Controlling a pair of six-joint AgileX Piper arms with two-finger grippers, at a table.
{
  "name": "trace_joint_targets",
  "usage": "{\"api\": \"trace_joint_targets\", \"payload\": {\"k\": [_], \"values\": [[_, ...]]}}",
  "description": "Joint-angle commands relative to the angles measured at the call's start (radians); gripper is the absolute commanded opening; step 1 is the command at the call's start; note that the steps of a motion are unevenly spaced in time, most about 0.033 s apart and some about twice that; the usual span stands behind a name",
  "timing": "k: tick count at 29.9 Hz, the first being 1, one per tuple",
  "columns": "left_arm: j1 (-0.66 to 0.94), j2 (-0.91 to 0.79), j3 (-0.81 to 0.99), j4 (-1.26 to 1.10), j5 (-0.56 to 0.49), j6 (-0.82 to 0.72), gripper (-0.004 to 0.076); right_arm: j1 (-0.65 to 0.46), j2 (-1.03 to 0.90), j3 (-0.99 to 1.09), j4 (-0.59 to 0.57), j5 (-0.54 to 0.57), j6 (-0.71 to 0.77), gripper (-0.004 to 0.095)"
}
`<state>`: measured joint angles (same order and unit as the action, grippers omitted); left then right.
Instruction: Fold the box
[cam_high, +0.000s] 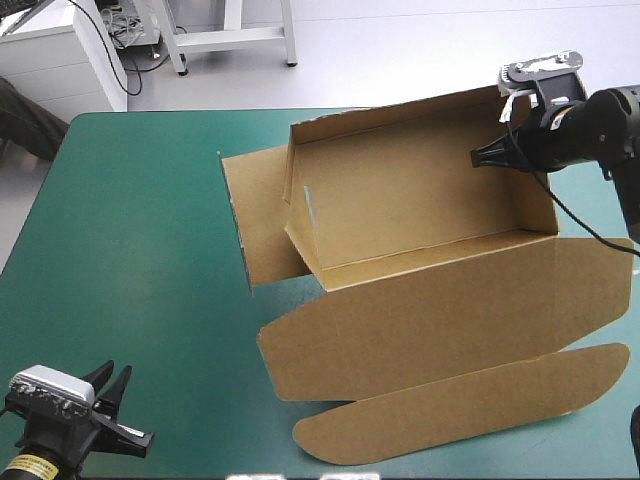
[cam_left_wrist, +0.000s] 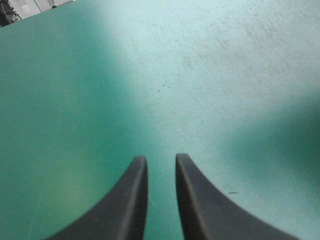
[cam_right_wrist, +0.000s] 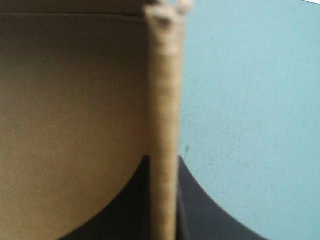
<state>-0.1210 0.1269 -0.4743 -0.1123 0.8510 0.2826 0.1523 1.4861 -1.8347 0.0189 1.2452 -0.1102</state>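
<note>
**First speaker:** While the right gripper reaches in over the far right of the table, where does the box sit?

**Second speaker:** It rests on the teal-green cover, right of the middle and toward the far edge. It is a brown open tray, set at a slant to the table's edges, with walls standing on its far side and at its left end.

**First speaker:** What lies around the tray?

**Second speaker:** The lid lies flat toward the near edge, joined to the tray along a crease. A long flap with rounded ends runs along the lid's near side. Another flat panel sticks out from the tray's left end onto the cover.

**First speaker:** What is the right gripper doing?

**Second speaker:** It is clamped on the box's wall near the far right corner. Its wrist view shows the board's edge upright between the two black fingers. The tray's brown inside is on one side and bare cover on the other.

**First speaker:** And the left gripper?

**Second speaker:** It hovers by the table's near left corner, well apart from the box. It is released, its fingers slightly parted. Its wrist view shows bare cover under and ahead of them.
</note>
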Motion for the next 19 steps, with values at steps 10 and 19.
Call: {"api": "trace_joint_targets", "payload": {"k": [10,19], "values": [[-0.001,0.015,-0.022,-0.201,-0.111,-0.008,0.0445,-0.001,-0.036,-0.032,0.015,0.009,0.005,-0.002],[-0.001,0.071,-0.122,-0.25,-0.181,0.066,0.0442,-0.001,-0.036,-0.032,0.017,0.009,0.005,-0.002]]}}
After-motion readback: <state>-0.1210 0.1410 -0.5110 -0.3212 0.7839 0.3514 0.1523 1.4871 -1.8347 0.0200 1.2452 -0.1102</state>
